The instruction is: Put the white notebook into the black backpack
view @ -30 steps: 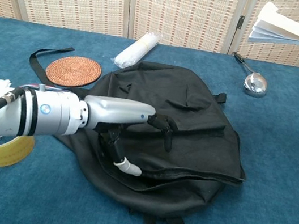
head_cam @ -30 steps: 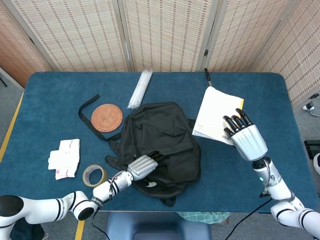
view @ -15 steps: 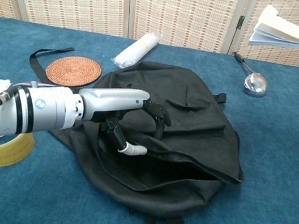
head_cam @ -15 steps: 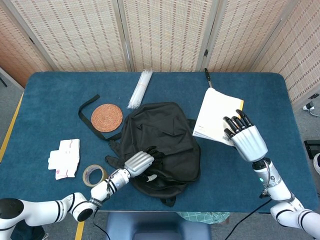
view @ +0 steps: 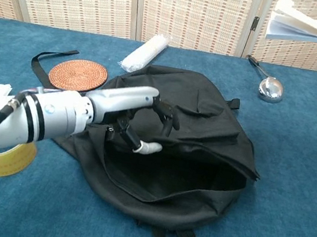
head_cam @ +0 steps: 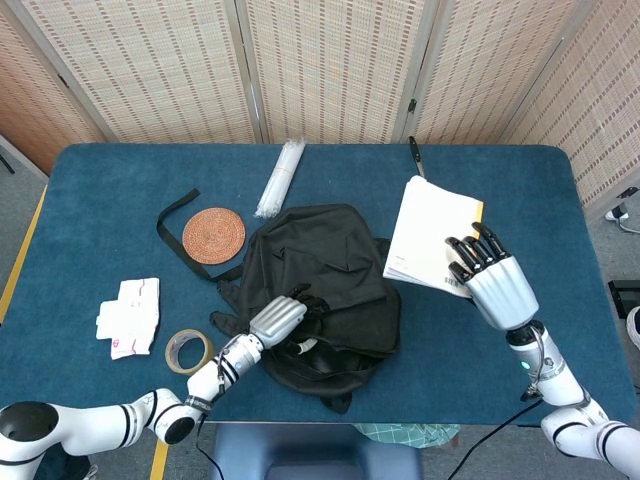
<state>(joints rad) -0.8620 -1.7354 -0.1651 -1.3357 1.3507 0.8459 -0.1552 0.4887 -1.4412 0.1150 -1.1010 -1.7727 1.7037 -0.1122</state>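
The black backpack lies flat at the table's middle. My left hand grips the upper edge of its opening and holds it lifted, so a dark gap shows on the near side. The white notebook hangs in the air to the right of the bag, held at its right edge by my right hand. In the chest view only the notebook's pages and a dark bit of that hand at the top right corner appear.
A woven round coaster and a black strap lie left of the bag. A tape roll and a white packet sit near the front left. A plastic-wrapped bundle and a metal spoon lie at the back.
My left hand has pulled the backpack's flap up and back, widening the opening. The right hand has raised the notebook slightly and shifted it a little.
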